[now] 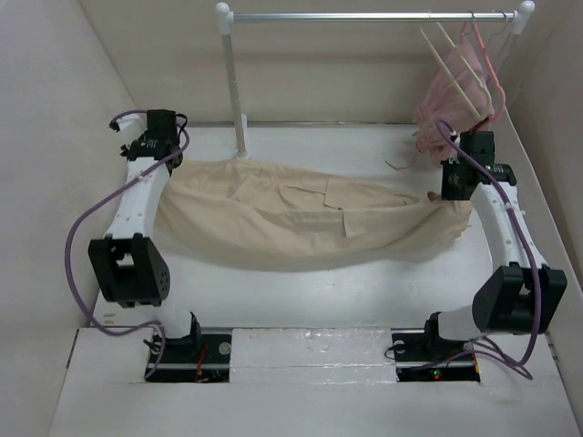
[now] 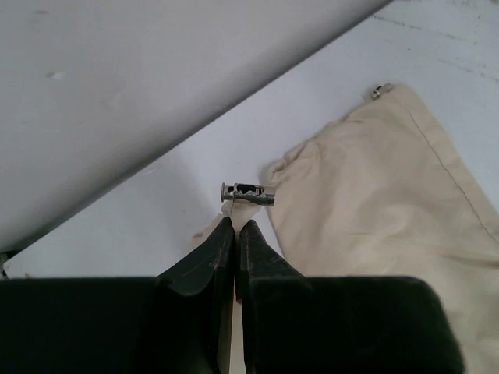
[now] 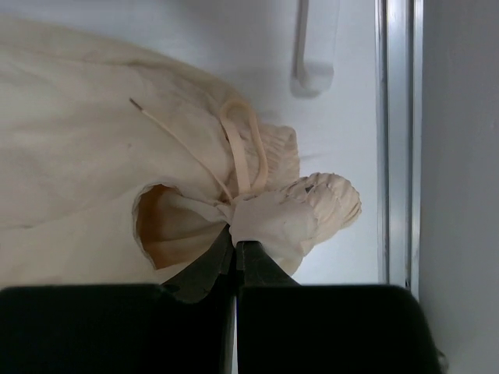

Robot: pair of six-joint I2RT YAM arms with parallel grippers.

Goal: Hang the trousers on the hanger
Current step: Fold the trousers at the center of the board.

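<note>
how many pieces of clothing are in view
2. The beige trousers are held stretched out above the table; a pink garment hangs from the right end of the rail at the back. Another could be hidden behind it.

The trousers (image 1: pixel 301 218) hang between the two grippers above the table (image 1: pixel 301 291), the hanger (image 1: pixel 446 67) on the rail (image 1: pixel 364 15) behind, at right.

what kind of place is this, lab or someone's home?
Probably a lab test cell, not a home: boxed-in white table, small clothes rail with a hanger, trousers stretched between the left arm and right arm.
</note>
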